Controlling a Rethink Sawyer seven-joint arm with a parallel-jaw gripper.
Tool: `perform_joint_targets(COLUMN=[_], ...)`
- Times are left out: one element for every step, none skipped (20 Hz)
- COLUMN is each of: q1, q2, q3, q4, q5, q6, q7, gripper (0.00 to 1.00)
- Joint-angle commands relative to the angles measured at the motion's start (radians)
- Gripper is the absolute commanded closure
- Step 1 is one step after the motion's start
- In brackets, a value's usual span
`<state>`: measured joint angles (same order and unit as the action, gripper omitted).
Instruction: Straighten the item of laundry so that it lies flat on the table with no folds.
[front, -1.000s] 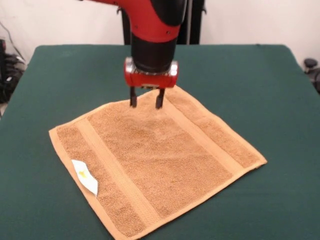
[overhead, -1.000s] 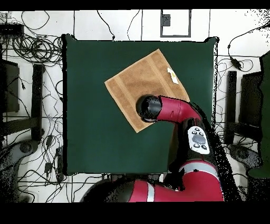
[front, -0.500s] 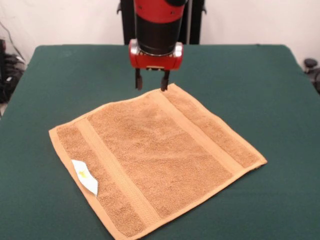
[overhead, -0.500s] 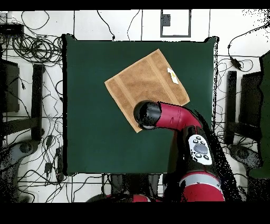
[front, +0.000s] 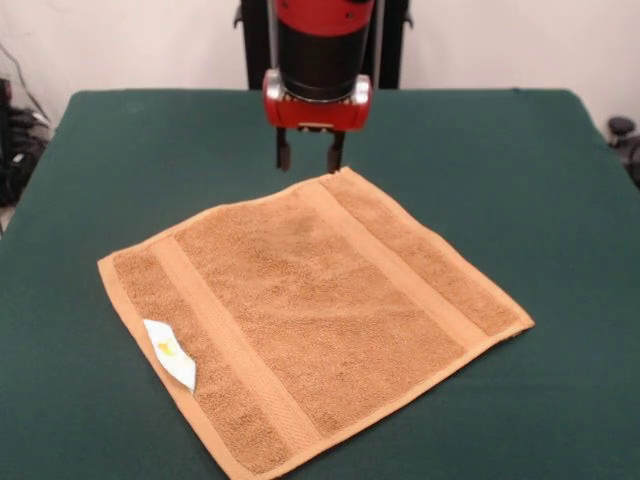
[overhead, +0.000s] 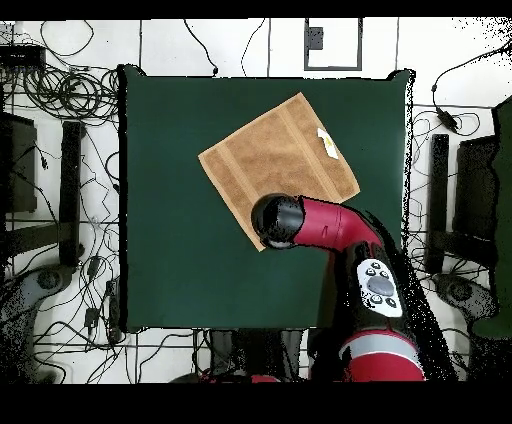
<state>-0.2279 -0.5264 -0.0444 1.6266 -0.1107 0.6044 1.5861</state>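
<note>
The orange-tan towel (front: 310, 315) lies spread out as a diamond on the dark green table (front: 520, 170), with flat woven bands near two edges and a white tag (front: 170, 352) at its left side. No fold shows in it. My gripper (front: 308, 160) hangs open and empty just above the towel's far corner, clear of the cloth. From overhead the towel (overhead: 275, 160) sits in the table's (overhead: 170, 250) upper middle, and the red arm (overhead: 330, 225) covers its edge beside the corner nearest the robot's base.
Cables and stands surround the table (overhead: 60, 150) on the floor in the overhead view. Green felt lies open on all sides of the towel, widest toward the left in the overhead view.
The gripper has lifted off the towel's surface and drawn back to its far corner, staying open. The towel itself has not moved.
</note>
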Motion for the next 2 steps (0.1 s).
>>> perform_joint_targets(q1=[0.015,0.015], q2=[0.013,0.014], q3=[0.100,0.100], q4=[0.098,0.099], q5=[0.056,0.059], q6=[0.066,0.068], q7=[0.135,0.138], gripper=[0.00,0.00])
